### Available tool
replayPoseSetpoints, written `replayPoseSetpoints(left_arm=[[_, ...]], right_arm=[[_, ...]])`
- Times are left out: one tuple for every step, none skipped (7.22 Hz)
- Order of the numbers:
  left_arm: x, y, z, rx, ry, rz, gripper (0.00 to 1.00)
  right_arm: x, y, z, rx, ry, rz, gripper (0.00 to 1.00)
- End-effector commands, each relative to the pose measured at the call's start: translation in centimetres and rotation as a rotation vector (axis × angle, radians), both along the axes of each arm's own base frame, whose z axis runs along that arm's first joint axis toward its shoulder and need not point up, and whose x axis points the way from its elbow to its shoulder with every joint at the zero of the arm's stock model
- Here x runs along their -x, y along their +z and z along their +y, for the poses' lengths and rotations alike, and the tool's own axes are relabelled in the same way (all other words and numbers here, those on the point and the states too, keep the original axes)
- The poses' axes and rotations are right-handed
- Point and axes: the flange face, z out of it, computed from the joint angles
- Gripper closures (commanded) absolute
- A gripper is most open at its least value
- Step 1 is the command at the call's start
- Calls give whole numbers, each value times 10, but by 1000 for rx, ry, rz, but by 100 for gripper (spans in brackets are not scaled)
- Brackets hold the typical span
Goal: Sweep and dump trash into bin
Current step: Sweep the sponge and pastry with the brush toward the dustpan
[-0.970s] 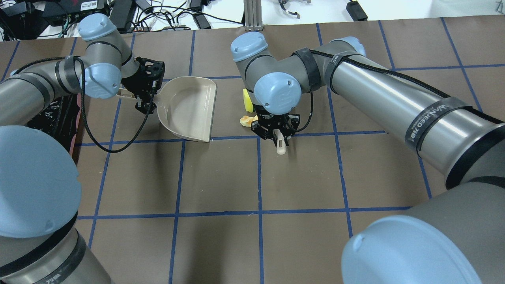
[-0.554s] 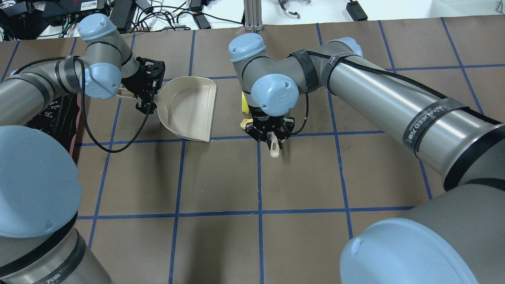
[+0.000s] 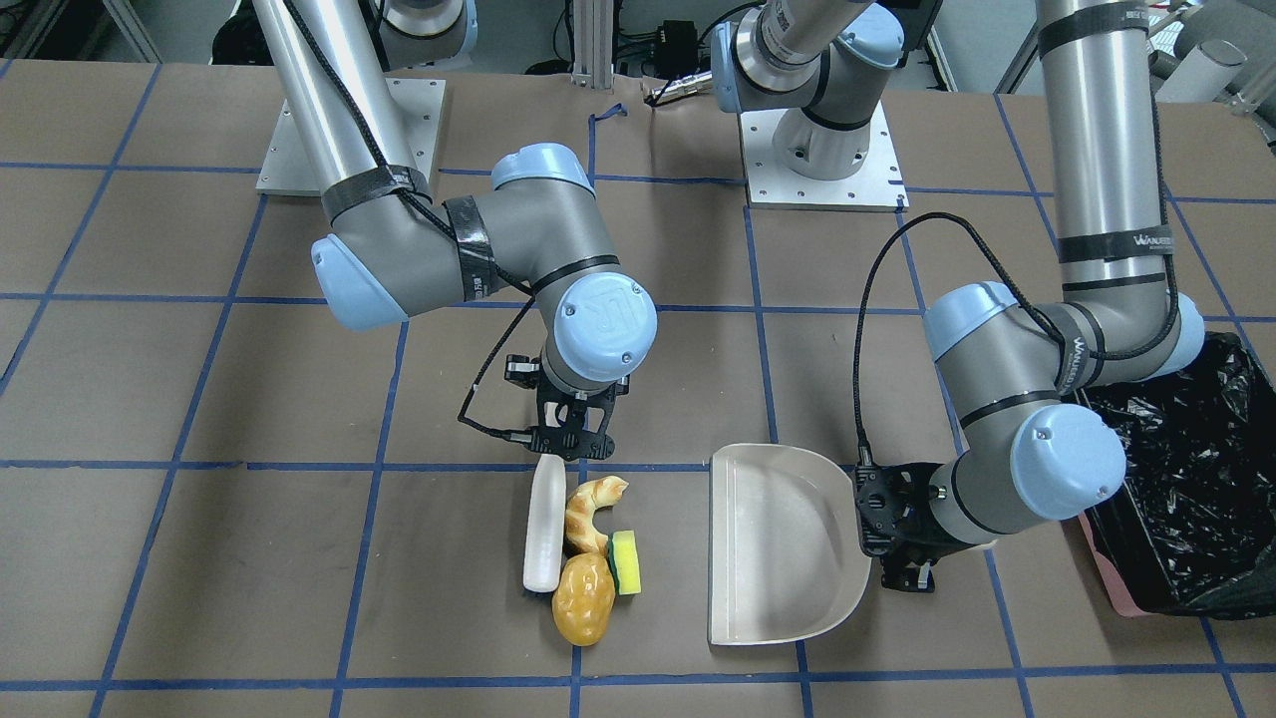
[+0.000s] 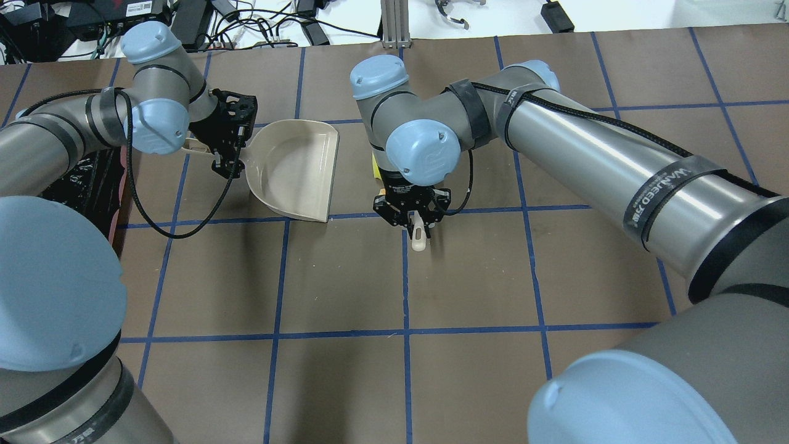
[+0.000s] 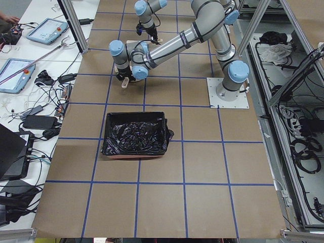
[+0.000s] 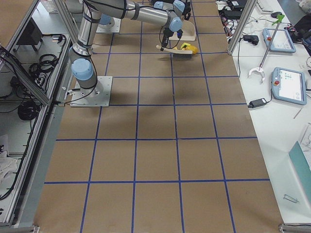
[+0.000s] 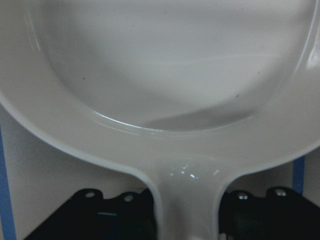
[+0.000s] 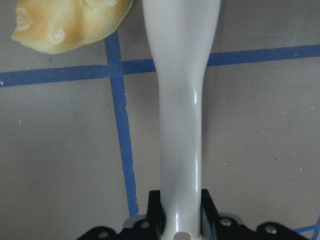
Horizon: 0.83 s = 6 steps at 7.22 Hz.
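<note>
The trash lies in a tight group in the front-facing view: a croissant (image 3: 590, 513), a yellow-and-green sponge (image 3: 625, 561) and a glossy potato-like lump (image 3: 584, 611). A white brush (image 3: 545, 538) rests against the group's side away from the beige dustpan (image 3: 783, 543). My right gripper (image 3: 573, 446) is shut on the brush handle (image 8: 181, 125). My left gripper (image 3: 897, 534) is shut on the dustpan handle (image 7: 187, 200), the pan's open mouth facing the trash. The pink bin (image 3: 1105, 583) with its black bag stands beyond the left arm.
Brown table paper with a blue tape grid covers the surface. Both arm base plates (image 3: 817, 150) are at the robot side. Cables and power bricks (image 4: 259, 24) lie past the far table edge. From overhead, the right arm hides most of the trash.
My right gripper has moved the brush to the left, closer to the dustpan, and the trash has gone further out of sight under the arm. The left arm and dustpan have not moved.
</note>
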Motion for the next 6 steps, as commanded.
replayPoseSetpoints(left_arm=[[0,0,0,0,1,0,100],[1,-1,0,-2,-1,0,100],[1,-1,0,-2,-1,0,100],[1,0,0,0,-1,0,100],[1,0,0,0,-1,0,100],[1,0,0,0,-1,1,100]], right_arm=[[-11,2,2,26,-9,-24,98],[-13,2,2,21,-14,-38,98],[-15,2,4,21,-12,-39,98],[-20,1,6,29,-10,-41,98],[-25,1,6,36,-10,-43,98],[-31,2,3,42,-5,-44,98]])
